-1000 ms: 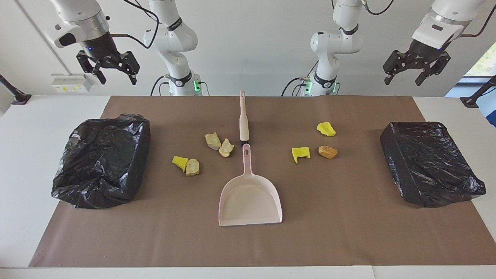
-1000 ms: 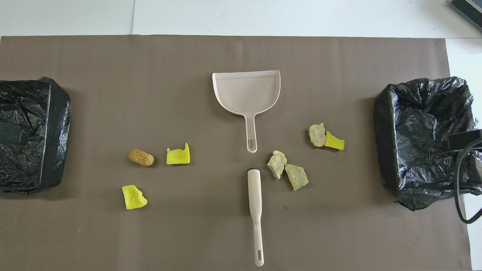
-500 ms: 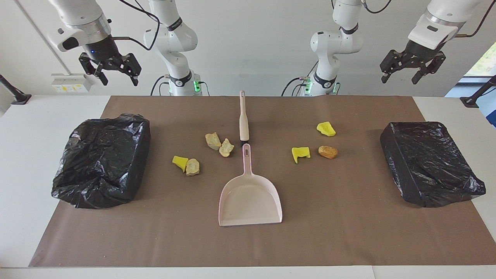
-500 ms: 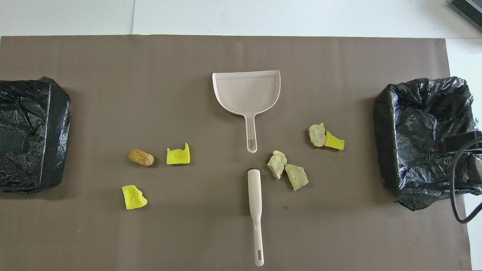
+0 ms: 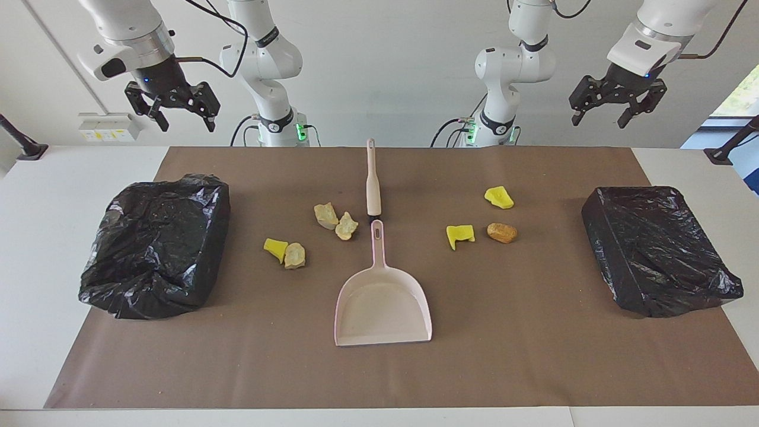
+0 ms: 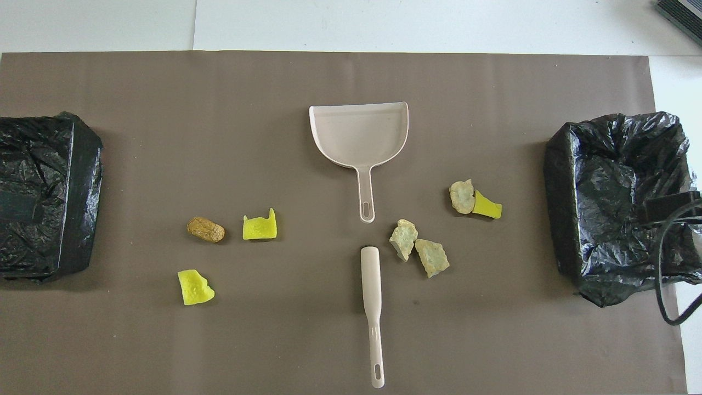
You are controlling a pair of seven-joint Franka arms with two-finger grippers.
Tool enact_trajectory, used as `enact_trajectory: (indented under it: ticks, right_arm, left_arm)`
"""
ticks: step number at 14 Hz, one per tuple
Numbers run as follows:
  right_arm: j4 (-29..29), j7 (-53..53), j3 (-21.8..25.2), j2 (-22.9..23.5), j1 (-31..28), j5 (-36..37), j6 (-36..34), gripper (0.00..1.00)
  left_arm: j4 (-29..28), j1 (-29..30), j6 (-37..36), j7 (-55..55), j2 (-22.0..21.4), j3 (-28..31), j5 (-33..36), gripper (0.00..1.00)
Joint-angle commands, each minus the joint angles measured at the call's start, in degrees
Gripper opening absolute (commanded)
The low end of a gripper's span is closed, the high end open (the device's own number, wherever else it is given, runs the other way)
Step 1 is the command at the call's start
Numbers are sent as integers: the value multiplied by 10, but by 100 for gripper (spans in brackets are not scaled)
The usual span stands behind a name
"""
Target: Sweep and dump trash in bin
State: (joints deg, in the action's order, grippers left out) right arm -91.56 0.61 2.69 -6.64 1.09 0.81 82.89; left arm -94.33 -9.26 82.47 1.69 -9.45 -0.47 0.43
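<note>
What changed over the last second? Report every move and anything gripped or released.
Both arms shifted in the air, nothing else. The right gripper, open, rose slightly and drifted toward the table's middle. The left gripper, open, did the same from its own end. Nothing was gripped or released. The trash, dustpan, brush and both bins lie as before.

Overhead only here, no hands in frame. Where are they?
Observer: Both raised high at the robots' end: left hand above the left arm's end, right hand above the right arm's end.
Operator: Holding anything?
Observer: No. Both are open and empty.
Operator: Arms powered?
Observer: A green light shows at each arm's base.
</note>
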Motion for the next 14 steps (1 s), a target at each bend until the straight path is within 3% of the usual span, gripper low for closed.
enact_trajectory:
  ticks: [1,9,14]
  right_arm:
    - [-5,8,-7,-8,-10,-11,-7,100]
    - [-5,8,-7,-8,-10,-11,-7,100]
    - [-5,8,-7,-8,-10,-11,-7,100]
  left_arm:
    - [-91,-70,62,-65,-42,6,1,100]
    - [-239,-275,203,-256,-44,4,-25,100]
    - [-295,-389,315,-357,1,6,-39,100]
